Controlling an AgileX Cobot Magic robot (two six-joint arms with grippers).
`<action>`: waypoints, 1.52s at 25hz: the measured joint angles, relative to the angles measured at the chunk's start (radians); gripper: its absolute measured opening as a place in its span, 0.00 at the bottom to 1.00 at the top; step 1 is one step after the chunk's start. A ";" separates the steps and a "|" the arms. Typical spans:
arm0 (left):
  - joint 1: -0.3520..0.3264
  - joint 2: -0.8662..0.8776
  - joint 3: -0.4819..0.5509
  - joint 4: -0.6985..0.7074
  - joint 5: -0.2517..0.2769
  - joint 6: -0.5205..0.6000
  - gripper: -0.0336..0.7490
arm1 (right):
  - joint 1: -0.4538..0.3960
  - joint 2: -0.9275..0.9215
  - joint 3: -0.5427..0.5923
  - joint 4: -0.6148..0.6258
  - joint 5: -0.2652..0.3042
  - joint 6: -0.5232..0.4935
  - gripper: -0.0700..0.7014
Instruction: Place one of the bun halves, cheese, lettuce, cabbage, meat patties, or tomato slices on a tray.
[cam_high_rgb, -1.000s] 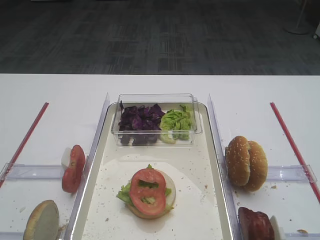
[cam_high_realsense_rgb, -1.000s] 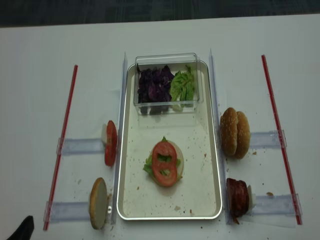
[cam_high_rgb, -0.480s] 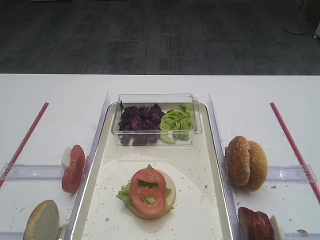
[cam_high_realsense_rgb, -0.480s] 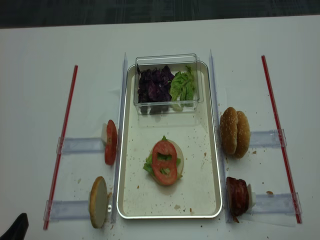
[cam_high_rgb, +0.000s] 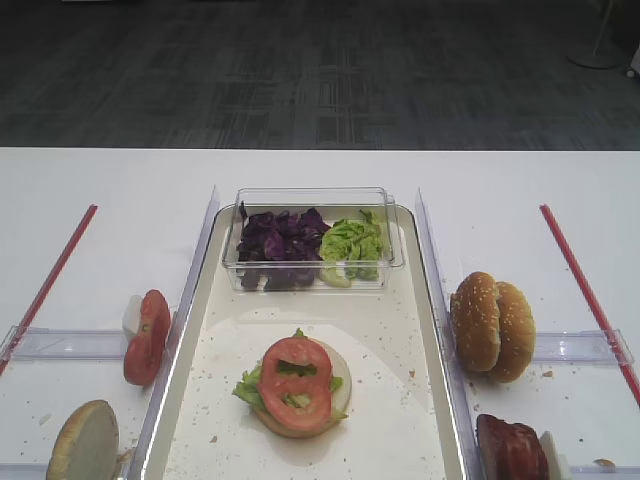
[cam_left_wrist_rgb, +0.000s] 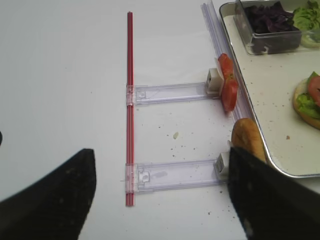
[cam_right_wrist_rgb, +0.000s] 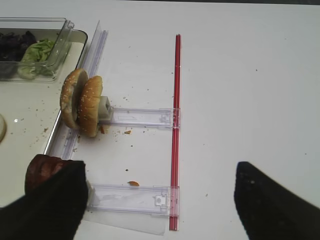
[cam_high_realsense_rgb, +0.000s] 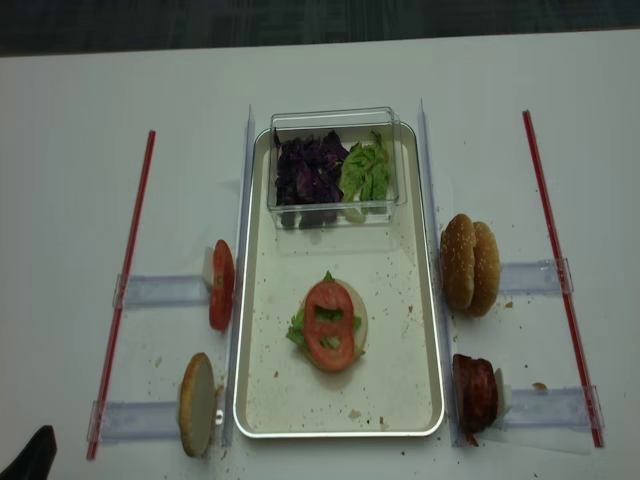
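A cream tray (cam_high_realsense_rgb: 420, 400) is sitting mid-table with a bun half, lettuce and a tomato slice (cam_high_realsense_rgb: 329, 324) already stacked on it. The left gripper (cam_left_wrist_rgb: 160, 200) is hanging high at the near left edge with its jaws spread wide and holding nothing, and the spare tomato slices (cam_left_wrist_rgb: 227, 85) are standing on edge ahead and to its right, just outside the tray's left rail. The right gripper (cam_right_wrist_rgb: 160, 200) is likewise gaping empty, with the meat patties (cam_right_wrist_rgb: 42, 170) just left of it, making it the likelier arm for those.
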 joint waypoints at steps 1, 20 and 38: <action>0.000 0.000 0.000 0.000 0.000 0.000 0.69 | 0.000 0.000 0.000 0.000 0.000 0.000 0.89; 0.000 0.000 0.000 0.000 0.000 0.000 0.68 | 0.000 0.000 0.000 0.000 0.000 0.000 0.89; 0.000 0.000 0.000 0.000 0.000 0.000 0.69 | 0.000 0.000 0.000 0.000 0.000 0.000 0.89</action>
